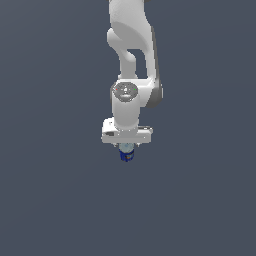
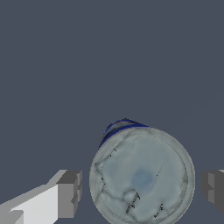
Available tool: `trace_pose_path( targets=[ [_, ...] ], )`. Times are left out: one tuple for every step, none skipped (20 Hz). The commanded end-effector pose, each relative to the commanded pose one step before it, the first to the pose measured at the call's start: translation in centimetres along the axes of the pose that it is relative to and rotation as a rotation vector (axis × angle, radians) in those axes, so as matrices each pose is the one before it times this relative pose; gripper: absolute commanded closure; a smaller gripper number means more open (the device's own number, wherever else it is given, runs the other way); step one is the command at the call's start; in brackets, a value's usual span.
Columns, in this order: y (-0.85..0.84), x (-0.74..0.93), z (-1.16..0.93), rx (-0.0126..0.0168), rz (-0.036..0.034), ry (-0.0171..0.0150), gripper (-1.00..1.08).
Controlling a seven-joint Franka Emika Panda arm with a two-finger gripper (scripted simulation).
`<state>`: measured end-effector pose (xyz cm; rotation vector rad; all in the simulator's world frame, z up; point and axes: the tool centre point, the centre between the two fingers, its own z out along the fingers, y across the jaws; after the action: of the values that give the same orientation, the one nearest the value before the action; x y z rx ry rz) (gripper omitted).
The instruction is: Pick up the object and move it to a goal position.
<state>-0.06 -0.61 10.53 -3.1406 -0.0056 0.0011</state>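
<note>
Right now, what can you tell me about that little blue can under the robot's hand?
The can is a small blue cylinder with a pale, silvery round top, mottled and scratched. It stands upright between the open gripper fingers, with gaps either side, so nothing grips it. In the exterior view it peeks out below the hand.

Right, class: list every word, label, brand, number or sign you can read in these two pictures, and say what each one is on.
No text can be read.
Can: the colored bands on its blue side are too small and blurred to read; the pale lid shows only dark scratch-like marks, no letters.
Arm and tool: no writing visible.
</note>
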Motion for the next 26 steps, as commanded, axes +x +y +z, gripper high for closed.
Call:
trace_pose_path(
  targets=[
    [0.008, -0.072, 1.311, -0.0004, -0.00064, -0.00035, -0.92],
    [0.018, -0.003, 0.465, 0.0, 0.0, 0.0, -0.92],
    [-0.011, -0.001, 0.366, -0.00025, -0.00039, 0.00051, -0.92],
    [0.013, 0.011, 0.332, 0.0, 0.0, 0.0, -0.92],
    [0.01, 0.02, 0.265, 0.0, 0.0, 0.0, -0.92],
    [0.008, 0.029, 0.197, 0.0, 0.0, 0.0, -0.92],
    [-0.018, 0.031, 0.095, -0.00028, -0.00035, 0.00052, -0.92],
    [0.003, 0.032, 0.063, 0.0, 0.0, 0.0, -0.92],
    [0.001, 0.013, 0.017, 0.0, 0.0, 0.0, -0.92],
    [0.0, 0.0, 0.0, 0.0, 0.0, 0.0, 1.08],
    [0.0, 0.0, 0.0, 0.0, 0.0, 0.0, 1.08],
    [0.0, 0.0, 0.0, 0.0, 0.0, 0.0, 1.08],
    [0.0, 0.0, 0.0, 0.0, 0.0, 0.0, 1.08],
    [0.0, 0.0, 0.0, 0.0, 0.0, 0.0, 1.08],
    [0.0, 0.0, 0.0, 0.0, 0.0, 0.0, 1.08],
    [0.0, 0.0, 0.0, 0.0, 0.0, 0.0, 1.08],
    [0.0, 0.0, 0.0, 0.0, 0.0, 0.0, 1.08],
    [0.0, 0.0, 0.0, 0.0, 0.0, 0.0, 1.08],
    [0.0, 0.0, 0.0, 0.0, 0.0, 0.0, 1.08],
    [0.003, -0.037, -0.069, -0.00016, 0.0, -0.00067, 1.08],
    [-0.004, -0.001, -0.031, 0.0, 0.0, 0.0, 1.08],
    [-0.013, -0.004, -0.092, 0.0, 0.0, 0.0, 1.08],
    [-0.022, -0.007, -0.154, 0.0, 0.0, 0.0, 1.08],
    [-0.031, -0.009, -0.216, 0.0, 0.0, 0.0, 1.08],
    [-0.04, -0.012, -0.278, 0.0, 0.0, 0.0, 1.08],
    [-0.049, -0.014, -0.342, 0.0, 0.0, 0.0, 1.08]
  ],
)
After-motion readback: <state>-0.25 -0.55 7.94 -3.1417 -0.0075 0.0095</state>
